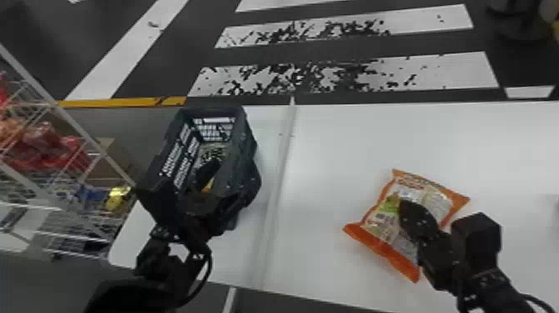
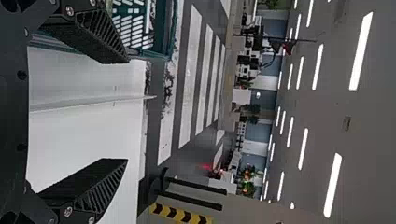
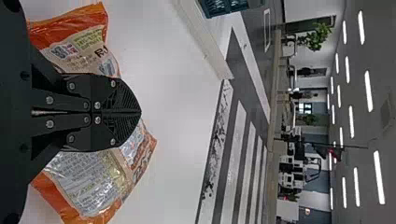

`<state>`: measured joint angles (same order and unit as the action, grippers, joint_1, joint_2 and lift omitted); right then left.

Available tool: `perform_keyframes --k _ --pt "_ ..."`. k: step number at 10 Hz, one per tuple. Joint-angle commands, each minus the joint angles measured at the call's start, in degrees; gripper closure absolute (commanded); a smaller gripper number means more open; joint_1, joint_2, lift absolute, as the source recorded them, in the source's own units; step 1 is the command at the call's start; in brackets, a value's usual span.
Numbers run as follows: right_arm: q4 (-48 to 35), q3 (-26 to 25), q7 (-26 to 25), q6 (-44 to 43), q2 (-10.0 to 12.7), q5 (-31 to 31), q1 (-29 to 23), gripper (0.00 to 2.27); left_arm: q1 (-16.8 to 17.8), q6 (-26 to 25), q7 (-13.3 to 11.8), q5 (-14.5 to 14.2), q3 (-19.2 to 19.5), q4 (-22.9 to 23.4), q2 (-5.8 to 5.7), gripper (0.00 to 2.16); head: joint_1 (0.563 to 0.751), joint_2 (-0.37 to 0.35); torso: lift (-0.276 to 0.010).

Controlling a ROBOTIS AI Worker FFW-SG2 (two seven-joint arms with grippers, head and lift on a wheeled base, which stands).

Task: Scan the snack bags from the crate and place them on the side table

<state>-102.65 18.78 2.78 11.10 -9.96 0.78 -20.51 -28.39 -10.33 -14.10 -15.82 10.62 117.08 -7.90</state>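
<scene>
Orange snack bag: lying on the white table, below the right gripper, printed panel upward
Feel: probably light, soft and puffed, with crinkly, slippery film; likely brittle inside, so best squeezed gently
Hold: best taken by a crimped orange end, or softly across the middle with some film gathered up; liable to skid if merely nudged
Right gripper: fingers pressed together above the middle of the bag, with nothing seen between; contact with the film impossible to tell
Next on this side: likely needing to part the fingers and come down around the bag, without poking the panel
Left gripper: fingers wide apart and empty, at the near part of the crate
Crate contents: partly hidden, with a yellow patch low inside, too covered to name
Seam: running between crate and bag
Wire rack: standing left of the crate, with red packs inside
</scene>
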Motion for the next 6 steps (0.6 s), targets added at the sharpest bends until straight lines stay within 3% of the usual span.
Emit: perform_keyframes --k 1,6 --pt "3.6 1.1 0.0 0.3 0.1 -0.4 1.8 2.25 0.0 0.0 -0.2 -0.2 -0.2 -0.4 -0.01 0.14 0.695 0.266 -0.081" --pt "8.2 1.8 0.0 0.3 0.0 -4.1 2.3 2.25 0.2 0.7 -0.3 -0.3 -1.7 -1.1 -0.19 0.14 0.695 0.261 -0.081"
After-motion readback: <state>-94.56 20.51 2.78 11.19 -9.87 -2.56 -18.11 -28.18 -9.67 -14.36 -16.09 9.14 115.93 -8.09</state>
